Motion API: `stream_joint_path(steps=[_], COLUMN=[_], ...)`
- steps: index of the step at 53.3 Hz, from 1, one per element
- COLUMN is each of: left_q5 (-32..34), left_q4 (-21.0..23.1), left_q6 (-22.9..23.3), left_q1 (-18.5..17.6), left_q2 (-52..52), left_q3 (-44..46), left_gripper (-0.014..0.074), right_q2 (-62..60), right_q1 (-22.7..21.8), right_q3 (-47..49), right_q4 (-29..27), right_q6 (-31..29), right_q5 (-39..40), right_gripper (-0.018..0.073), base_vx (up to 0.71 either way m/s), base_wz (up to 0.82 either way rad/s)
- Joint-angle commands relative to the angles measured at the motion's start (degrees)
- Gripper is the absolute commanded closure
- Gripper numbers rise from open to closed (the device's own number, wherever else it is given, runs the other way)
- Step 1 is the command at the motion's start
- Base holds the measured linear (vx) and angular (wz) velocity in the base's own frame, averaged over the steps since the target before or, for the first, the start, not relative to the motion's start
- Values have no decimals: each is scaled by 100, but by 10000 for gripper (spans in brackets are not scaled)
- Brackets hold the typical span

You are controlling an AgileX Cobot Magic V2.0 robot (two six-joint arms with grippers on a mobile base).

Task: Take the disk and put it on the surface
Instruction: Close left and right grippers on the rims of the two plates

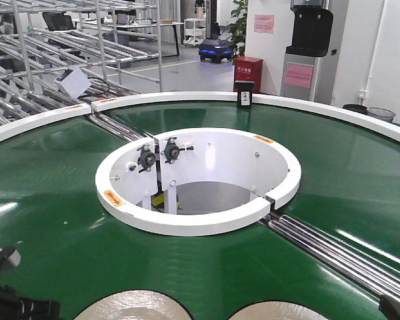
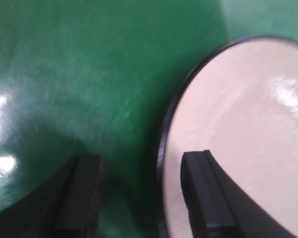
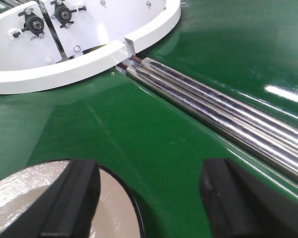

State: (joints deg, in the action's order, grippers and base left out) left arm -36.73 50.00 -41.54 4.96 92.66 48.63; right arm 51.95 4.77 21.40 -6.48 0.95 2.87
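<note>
straddling the disk (image 2: 248, 129) rim on green belt (image 2: 89, 74), left gripper (image 2: 143, 198) gapes wide.

I saw a glossy green belt (image 1: 53, 220) edged by white rims (image 1: 200, 223). At six o'clock in the front view lay two cream disks, the left disk (image 1: 130, 307) and the right disk (image 1: 275, 312), each thinly black-edged. Silver rollers (image 1: 333, 252) gleamed at four o'clock.

The near edge is cutting off the left pale round disk (image 1: 130, 308) and the right pale round disk (image 1: 277, 312). The left wrist view is blurring; the right claw (image 3: 148, 173) is covering part of the right disk.
</note>
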Motion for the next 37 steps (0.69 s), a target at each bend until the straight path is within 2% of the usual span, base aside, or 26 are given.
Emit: stream_joint_path(steps=[1, 5, 12, 21, 29, 37], left_q5=[-502, -858, -1164, -1599, -1707, -1733], left_q4=[612, 814, 1077, 1701, 1822, 1986], left_q6=[-786, -1366, -1609, -2143, -2168, -2162], left_q1=[62, 56, 56, 50, 50, 56], left_q2=[25, 270, 526, 637, 650, 650], left_q3=[207, 207, 207, 207, 207, 207], left_gripper=[138, 138, 138, 138, 169, 276], right_q2=[-24, -24, -24, -24, -24, -24], right_q1=[-22, -22, -22, -22, -22, -22], right_q3=[199, 199, 199, 199, 199, 199], right_q4=[55, 55, 55, 55, 55, -46], right_q6=[-53, -53, -53, -53, -53, 4], right_q5=[484, 484, 484, 497, 497, 473], right_gripper=[61, 61, 61, 61, 61, 64], base_vx=[0, 0, 0, 0, 0, 0], base_wz=[0, 0, 0, 0, 0, 0])
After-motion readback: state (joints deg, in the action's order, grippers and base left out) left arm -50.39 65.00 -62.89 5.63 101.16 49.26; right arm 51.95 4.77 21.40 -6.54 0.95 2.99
